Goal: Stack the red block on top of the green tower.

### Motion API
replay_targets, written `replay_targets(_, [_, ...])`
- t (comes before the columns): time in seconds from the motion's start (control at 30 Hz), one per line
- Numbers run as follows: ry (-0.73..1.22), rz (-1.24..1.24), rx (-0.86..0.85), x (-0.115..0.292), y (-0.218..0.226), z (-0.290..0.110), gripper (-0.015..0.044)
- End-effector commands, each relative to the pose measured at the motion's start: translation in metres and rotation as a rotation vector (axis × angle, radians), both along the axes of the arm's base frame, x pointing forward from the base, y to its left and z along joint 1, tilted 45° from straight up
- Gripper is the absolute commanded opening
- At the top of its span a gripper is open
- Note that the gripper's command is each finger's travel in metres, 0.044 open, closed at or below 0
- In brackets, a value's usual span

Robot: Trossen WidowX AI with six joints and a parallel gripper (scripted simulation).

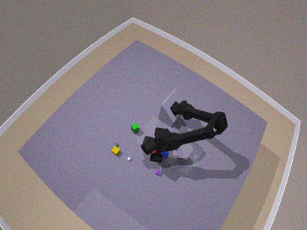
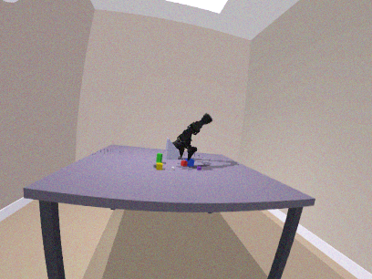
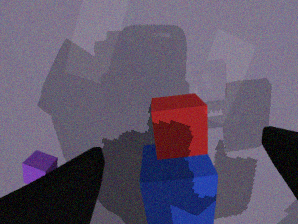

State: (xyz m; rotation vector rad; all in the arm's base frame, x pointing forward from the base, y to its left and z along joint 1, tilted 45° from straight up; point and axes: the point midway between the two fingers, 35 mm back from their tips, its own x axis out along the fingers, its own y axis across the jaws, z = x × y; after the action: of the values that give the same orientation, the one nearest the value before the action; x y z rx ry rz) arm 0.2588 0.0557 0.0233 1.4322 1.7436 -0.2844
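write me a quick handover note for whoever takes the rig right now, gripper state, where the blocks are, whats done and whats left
Gripper: open, holding nothing, low over the table with the fingers on either side of the red and blue blocks.
Red block: on the table, right beside the blue block; from the wrist view they look to be touching. Not gripped yet.
Green tower: upright, off to one side of the arm, nothing on top.
Yellow block and purple block are nearby, not part of the job.
Done: approach to the red block.
Left: close on the red block only, lift, carry it to the tower, set it on top, release gently.
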Motion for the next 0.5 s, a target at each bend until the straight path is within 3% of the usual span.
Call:
replay_targets(0.0, [0.005, 0.000, 0.007, -0.001, 0.005, -0.003, 0.0440])
replay_targets(0.47, [0.005, -0.001, 0.007, 0.000, 0.021, -0.019, 0.0440])
